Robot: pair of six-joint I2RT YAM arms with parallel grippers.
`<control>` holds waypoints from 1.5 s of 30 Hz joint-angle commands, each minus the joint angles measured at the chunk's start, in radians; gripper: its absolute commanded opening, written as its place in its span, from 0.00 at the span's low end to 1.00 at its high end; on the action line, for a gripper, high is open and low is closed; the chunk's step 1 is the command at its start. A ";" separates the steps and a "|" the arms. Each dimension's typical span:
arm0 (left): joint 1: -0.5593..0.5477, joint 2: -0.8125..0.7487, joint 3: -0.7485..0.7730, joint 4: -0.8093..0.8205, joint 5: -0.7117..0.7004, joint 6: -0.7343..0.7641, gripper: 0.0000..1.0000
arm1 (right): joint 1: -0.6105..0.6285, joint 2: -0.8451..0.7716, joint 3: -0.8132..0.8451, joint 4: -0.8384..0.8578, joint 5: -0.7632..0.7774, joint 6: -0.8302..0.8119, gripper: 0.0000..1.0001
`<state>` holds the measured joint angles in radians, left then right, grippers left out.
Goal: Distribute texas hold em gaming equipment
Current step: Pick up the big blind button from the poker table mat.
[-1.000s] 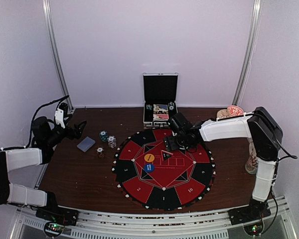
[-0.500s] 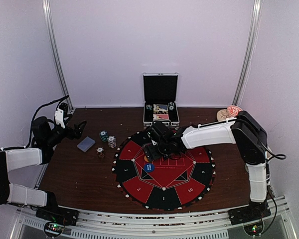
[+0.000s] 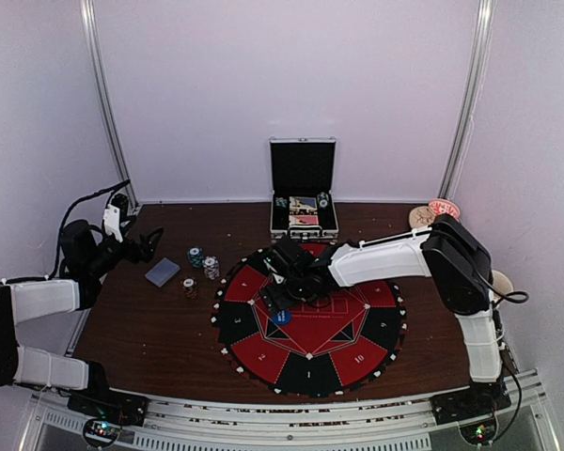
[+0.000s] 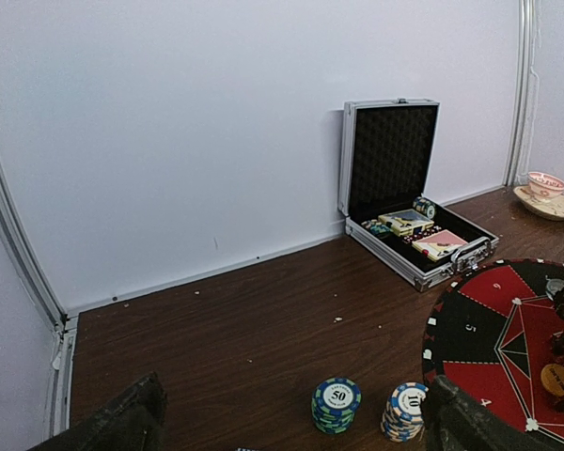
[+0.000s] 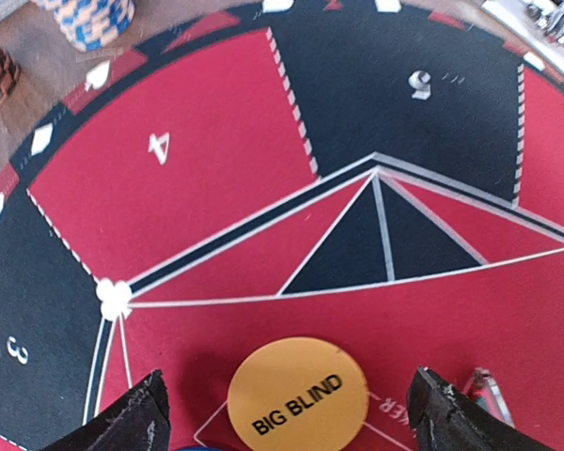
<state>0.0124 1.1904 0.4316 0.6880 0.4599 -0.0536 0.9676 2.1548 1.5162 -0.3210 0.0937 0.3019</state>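
An orange "BIG BLIND" disc (image 5: 298,395) lies flat on the red-and-black mat (image 5: 216,141). My right gripper (image 5: 287,413) hangs open just above it, one finger on each side and neither touching. From above, this gripper (image 3: 282,287) hides the orange disc, and a blue disc (image 3: 280,318) lies just in front of it. Chip stacks (image 3: 195,256) (image 3: 211,268) (image 3: 189,287) and a grey-blue card deck (image 3: 162,272) sit left of the mat. My left gripper (image 3: 141,246) is open and empty at the far left, with the 50 stack (image 4: 336,404) and the 10 stack (image 4: 404,411) ahead of it.
An open metal case (image 3: 304,214) holding cards and chips stands at the back, behind the mat. A tan dish with a red-white top (image 3: 432,211) sits at the back right. The right arm stretches across the mat's far half. Walls close in on three sides.
The right arm has swung left across the mat, and its gripper now stands over the orange disc, hiding it from above. The left arm has not moved.
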 commanded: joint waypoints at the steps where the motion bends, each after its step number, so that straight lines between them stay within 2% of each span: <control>1: 0.006 0.000 -0.002 0.051 0.000 0.007 0.98 | 0.005 0.036 0.015 -0.036 -0.025 0.002 0.87; 11: 0.005 0.004 -0.002 0.054 0.000 0.008 0.98 | 0.006 0.050 0.001 -0.048 -0.032 0.029 0.77; 15: 0.005 0.004 -0.002 0.053 0.000 0.008 0.98 | 0.006 0.054 -0.002 -0.052 -0.035 0.035 0.71; 21: 0.005 0.007 -0.001 0.053 0.000 0.008 0.98 | 0.005 0.053 -0.006 -0.055 -0.039 0.036 0.55; 26: 0.005 0.009 -0.001 0.053 0.000 0.008 0.98 | 0.006 0.038 -0.007 -0.059 -0.030 0.032 0.49; 45: 0.006 0.010 0.002 0.050 -0.004 0.007 0.98 | 0.004 -0.096 -0.051 -0.002 0.062 0.046 0.50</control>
<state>0.0124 1.1969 0.4316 0.6880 0.4595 -0.0536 0.9691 2.1456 1.4998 -0.3264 0.1169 0.3298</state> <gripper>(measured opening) 0.978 0.496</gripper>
